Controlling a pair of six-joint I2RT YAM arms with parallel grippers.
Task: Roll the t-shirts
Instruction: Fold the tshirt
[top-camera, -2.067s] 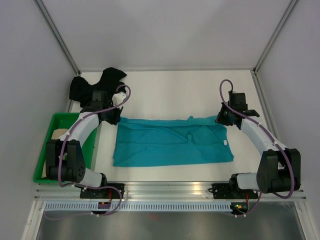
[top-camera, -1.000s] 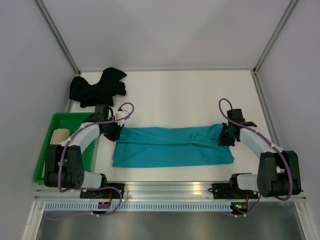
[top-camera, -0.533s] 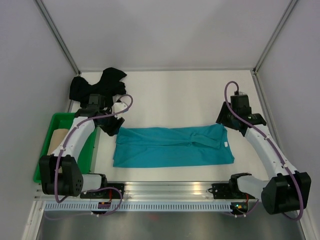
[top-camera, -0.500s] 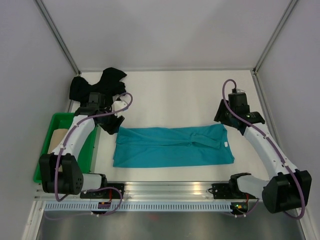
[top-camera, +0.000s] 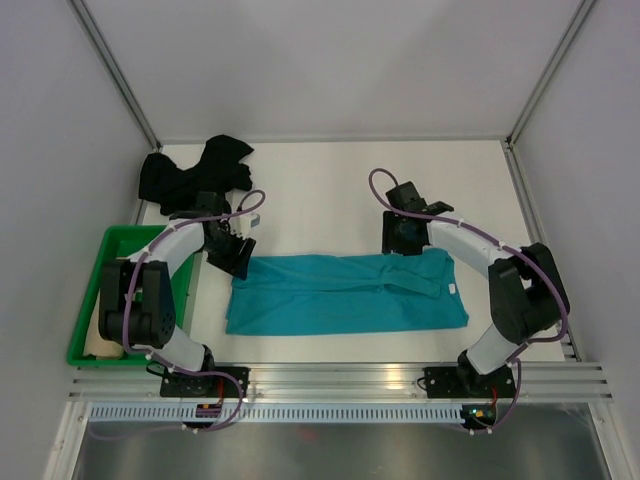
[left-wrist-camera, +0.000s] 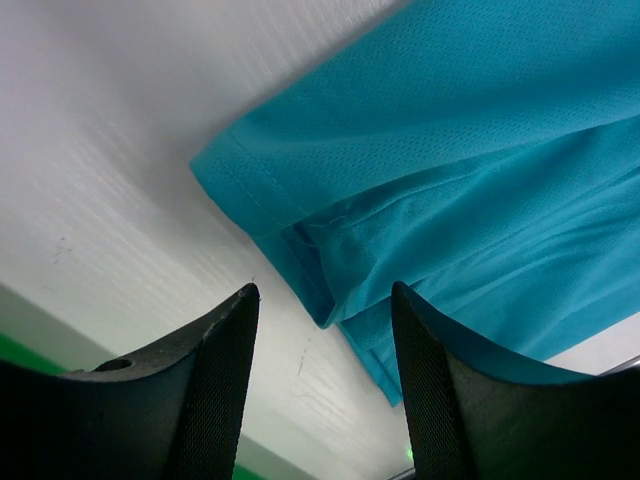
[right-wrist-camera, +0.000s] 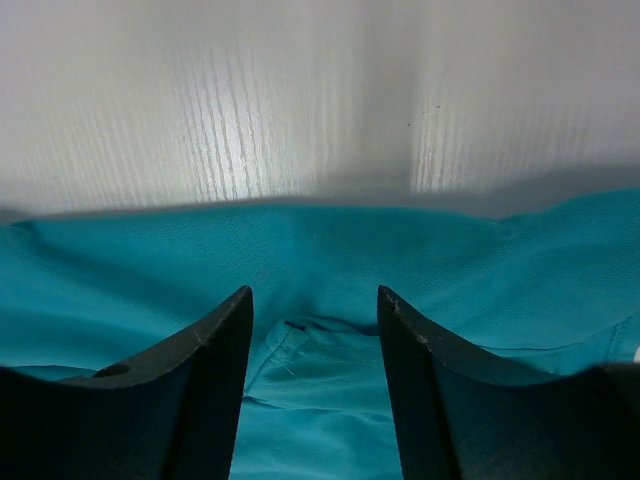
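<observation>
**Two pincers released over one folded teal shirt**

Teal t-shirt (top-camera: 345, 295): lies flat as a long folded band across the near middle of the counter (top-camera: 330, 190).
Black t-shirt (top-camera: 195, 175): crumpled in the far left corner, well apart.

Left pincer (top-camera: 237, 256): jaws apart and empty, poised at the band's far left corner. Its wrist view shows the hemmed corner and doubled layers between the fingers (left-wrist-camera: 215, 400).
Right pincer (top-camera: 403, 238): likewise released and holding nothing, at the far edge right of centre.

Handling assessment: thin, light mesh knit. It looks limp and is likely to slide on the smooth counter, and the layers may part if only the top ply is pinched. Recommend taking hold at a hemmed edge, through all layers, with both pincers level.
</observation>
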